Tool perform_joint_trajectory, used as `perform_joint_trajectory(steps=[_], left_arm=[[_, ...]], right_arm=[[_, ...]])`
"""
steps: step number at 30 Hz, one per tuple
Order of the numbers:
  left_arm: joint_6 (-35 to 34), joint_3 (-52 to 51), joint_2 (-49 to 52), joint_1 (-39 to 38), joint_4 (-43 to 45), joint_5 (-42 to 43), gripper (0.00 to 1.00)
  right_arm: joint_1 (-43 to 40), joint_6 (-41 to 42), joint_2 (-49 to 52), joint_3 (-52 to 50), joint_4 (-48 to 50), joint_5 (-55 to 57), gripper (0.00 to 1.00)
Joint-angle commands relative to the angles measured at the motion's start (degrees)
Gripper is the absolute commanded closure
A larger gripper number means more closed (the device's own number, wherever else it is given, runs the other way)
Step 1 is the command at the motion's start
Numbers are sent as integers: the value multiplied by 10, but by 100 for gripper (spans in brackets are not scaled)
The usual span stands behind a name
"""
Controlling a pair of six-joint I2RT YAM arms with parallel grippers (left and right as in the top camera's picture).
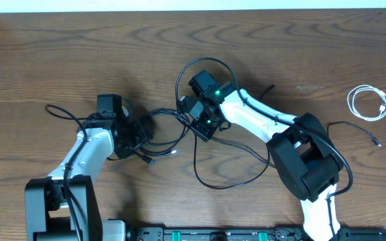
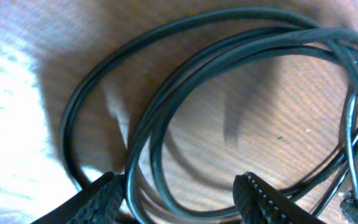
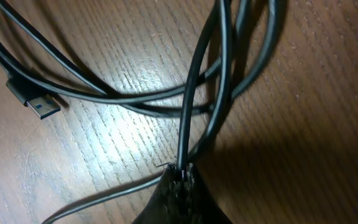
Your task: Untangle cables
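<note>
Where the tangle of black cables [image 3: 185, 118] lies at the middle of the wooden table [image 1: 45, 53], stretched mostly left to right, the left gripper [image 2: 179, 196] is held with jaws apart astride two loops. The right gripper [image 3: 182, 177] is clamped on one strand. A white cable [image 1: 368, 104] is coiled at far right, well apart.

A dark brown wooden worktop [image 1: 59, 53] fills nearly the whole overhead view, its grain running in long wavy bands from side to side. Along the far edge lies a narrow pale strip [image 1: 179, 4] (wall or floor, it cannot be told). The shadows are soft, and in both close views the wood shows a bright sheen.
</note>
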Motion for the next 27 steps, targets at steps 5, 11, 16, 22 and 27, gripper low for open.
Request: perform_joint_trajectory(steps=[5, 11, 16, 22, 27], left_arm=[[-36, 12, -1, -9, -6, -12, 50], [-40, 15, -54, -9, -43, -16, 50], [-60, 15, -87, -9, -48, -22, 50], [-62, 12, -66, -9, -47, -22, 50], [-62, 9, -37, -9, -42, -22, 50]], right_arm=[[1, 3, -17, -4, 0, -5, 99], [1, 3, -17, -4, 0, -1, 99], [1, 3, -17, -4, 0, -1, 99], [1, 3, -17, -4, -1, -1, 99], [1, 3, -17, -4, 0, -1, 99]])
